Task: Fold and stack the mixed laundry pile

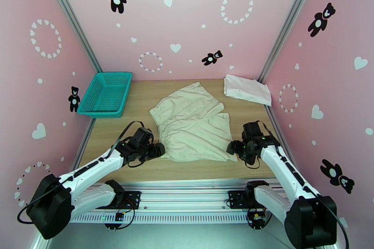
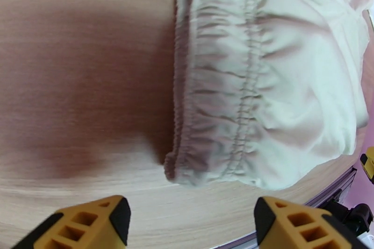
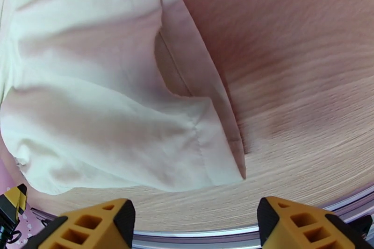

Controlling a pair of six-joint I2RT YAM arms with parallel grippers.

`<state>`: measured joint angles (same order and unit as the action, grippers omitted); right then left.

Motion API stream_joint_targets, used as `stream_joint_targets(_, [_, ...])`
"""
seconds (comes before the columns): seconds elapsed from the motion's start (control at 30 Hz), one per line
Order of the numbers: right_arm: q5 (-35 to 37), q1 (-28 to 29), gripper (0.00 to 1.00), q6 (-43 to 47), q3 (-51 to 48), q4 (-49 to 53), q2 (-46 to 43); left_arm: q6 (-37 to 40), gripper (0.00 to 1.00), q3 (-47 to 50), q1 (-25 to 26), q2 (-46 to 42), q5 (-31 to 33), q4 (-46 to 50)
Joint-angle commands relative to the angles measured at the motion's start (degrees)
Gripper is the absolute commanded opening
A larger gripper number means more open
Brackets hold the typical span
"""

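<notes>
Two garments: from above we see the cream-beige garment (image 1: 194, 126) spread out mid-table, the white T-shirt (image 1: 246, 89) folded far right.
Left wrist view: its gathered waistband (image 2: 243, 81).
Left gripper (image 2: 191, 212): spread wide, empty.
Right gripper (image 3: 195, 212): likewise, by the hem (image 3: 212, 152).

Overhead wide; wrists close on garment (image 1: 196, 126)

The light wooden surface (image 1: 140, 105) carries three things. Cream-beige shorts (image 1: 196, 126) lie flat near its middle, gathered waistband toward the left. A white folded garment (image 1: 246, 89) rests at the far right corner, and a teal mesh basket (image 1: 100, 113) at the far left.
</notes>
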<state>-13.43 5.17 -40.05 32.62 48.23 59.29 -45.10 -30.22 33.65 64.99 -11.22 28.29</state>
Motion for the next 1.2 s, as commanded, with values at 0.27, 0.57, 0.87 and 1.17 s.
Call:
stream_joint_targets(0.27, [-4.97, -1.47, 0.62, -3.38, -5.46, -16.18, 4.82, -2.97, 0.61, 1.53, 0.42, 7.06, -4.19, -13.70])
stream_joint_targets(0.57, [-2.90, -1.48, 0.28, -0.82, -0.70, -17.46, 7.58, -1.49, 0.00, -1.77, 0.48, 1.88, -2.34, -11.18])
stream_joint_targets(0.87, [1.42, -1.48, 0.01, 2.42, 2.11, -2.00, -6.11, 1.11, 0.00, -3.29, 2.05, -6.52, -2.38, 0.37])
stream_joint_targets(1.17, [2.00, -1.49, 0.00, 1.93, 13.40, 11.70, -15.47, 3.31, 0.00, -9.93, 4.30, -13.66, 1.26, 10.05])
